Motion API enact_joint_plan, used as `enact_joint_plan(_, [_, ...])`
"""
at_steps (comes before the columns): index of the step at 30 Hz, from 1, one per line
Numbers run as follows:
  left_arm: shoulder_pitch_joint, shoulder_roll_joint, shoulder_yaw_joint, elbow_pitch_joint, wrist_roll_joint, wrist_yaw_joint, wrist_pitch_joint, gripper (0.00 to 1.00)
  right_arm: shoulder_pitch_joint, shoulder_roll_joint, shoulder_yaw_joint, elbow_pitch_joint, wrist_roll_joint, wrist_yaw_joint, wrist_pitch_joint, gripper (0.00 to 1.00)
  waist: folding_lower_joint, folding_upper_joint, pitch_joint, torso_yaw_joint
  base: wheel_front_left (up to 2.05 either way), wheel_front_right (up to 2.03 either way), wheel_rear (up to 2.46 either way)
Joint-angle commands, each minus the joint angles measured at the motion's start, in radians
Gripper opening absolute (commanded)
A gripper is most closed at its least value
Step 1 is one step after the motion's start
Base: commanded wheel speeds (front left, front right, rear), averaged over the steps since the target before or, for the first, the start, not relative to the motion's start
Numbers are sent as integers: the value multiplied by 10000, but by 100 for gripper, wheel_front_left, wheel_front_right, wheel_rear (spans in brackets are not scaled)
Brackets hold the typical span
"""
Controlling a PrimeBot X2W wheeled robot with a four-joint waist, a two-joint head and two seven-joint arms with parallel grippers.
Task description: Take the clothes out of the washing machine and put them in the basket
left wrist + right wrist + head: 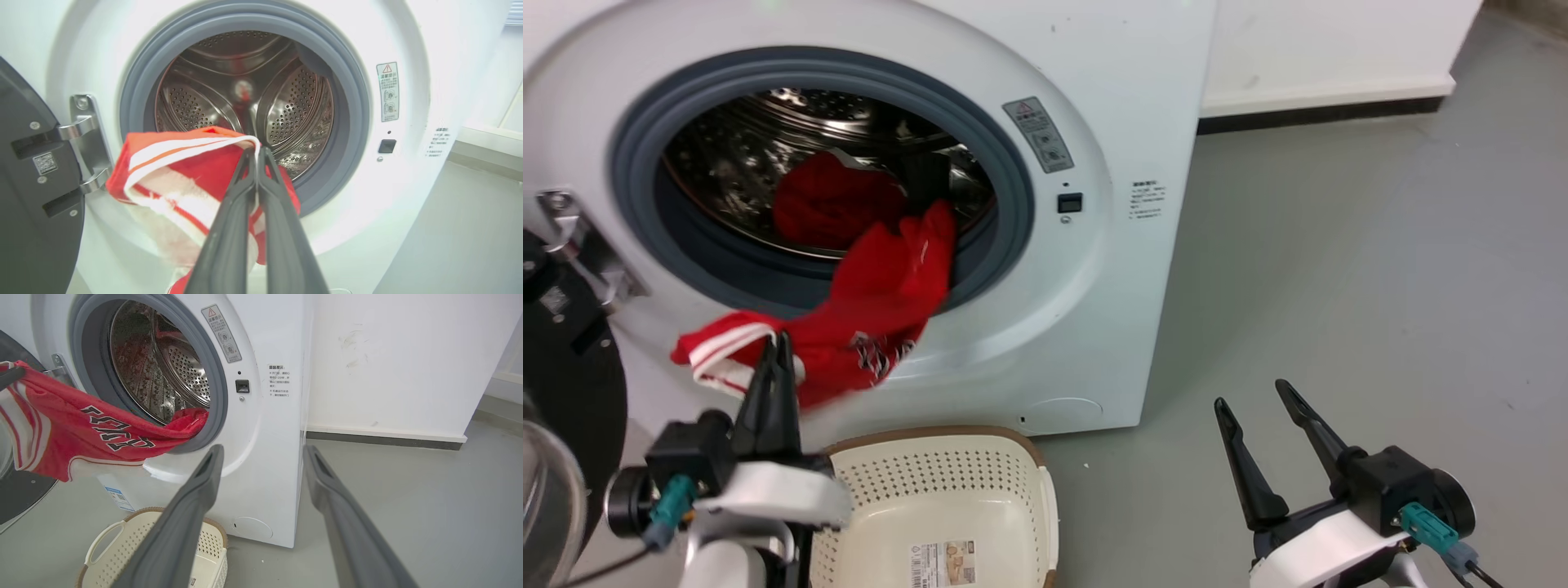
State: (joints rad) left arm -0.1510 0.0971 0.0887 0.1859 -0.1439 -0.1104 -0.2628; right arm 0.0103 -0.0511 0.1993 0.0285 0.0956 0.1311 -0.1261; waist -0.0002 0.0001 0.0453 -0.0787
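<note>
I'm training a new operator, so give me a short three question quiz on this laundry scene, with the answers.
1. True or false: the left tool is shut on the jersey.
2. Where is the basket? A: inside the drum. B: on the floor in front of the washer. C: held by the right arm.
3. Is the right tool open or shut?

Key: 1 true; 2 B; 3 open.
</note>
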Motion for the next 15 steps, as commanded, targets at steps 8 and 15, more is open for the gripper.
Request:
enact_joint_plan(8, [1494,-282,-459,-1218,-182,212,262,0,111,17,-66,-350,-40,-7,133,100,2,-1,102,390,0,0,0])
enact_joint_plan(15, [2184,-371,-958,-709,-489,257,299,0,-127,17,65,-463,-105,-7,253,100,2,-1,637,378,0,0,0])
